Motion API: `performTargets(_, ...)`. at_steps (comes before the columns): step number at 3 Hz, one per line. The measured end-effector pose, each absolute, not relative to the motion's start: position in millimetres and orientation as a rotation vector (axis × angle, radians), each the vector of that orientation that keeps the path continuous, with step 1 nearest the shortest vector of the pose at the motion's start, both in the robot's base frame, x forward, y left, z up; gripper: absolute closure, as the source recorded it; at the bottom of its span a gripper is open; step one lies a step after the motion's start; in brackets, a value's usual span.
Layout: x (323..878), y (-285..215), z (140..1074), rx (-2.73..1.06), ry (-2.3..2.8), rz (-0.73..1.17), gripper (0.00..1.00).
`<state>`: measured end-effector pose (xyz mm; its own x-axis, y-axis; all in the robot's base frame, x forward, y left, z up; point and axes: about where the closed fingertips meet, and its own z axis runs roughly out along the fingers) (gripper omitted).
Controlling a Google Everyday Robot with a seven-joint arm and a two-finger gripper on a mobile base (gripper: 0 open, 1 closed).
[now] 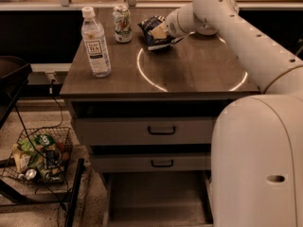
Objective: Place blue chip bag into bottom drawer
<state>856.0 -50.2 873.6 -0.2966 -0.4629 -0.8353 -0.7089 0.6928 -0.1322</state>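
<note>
The blue chip bag [154,32], crumpled dark-blue foil with white print, is at the back of the brown cabinet top [189,70]. My gripper [160,32] reaches in from the right at the end of the white arm and is shut on the bag, which looks slightly raised off the top. The bottom drawer [156,197] is pulled open at the foot of the cabinet, its flat grey floor bare.
A water bottle [95,42] stands at the front left of the top and a can [122,24] at the back left, next to the bag. Two shut grey drawers [161,130] sit above the open one. A wire basket [38,155] of packets stands on the floor at the left.
</note>
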Motion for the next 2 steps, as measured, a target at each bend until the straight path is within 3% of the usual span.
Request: performTargets(2, 856.0, -50.2, 873.7, -0.906, 1.951, 0.325, 1.0)
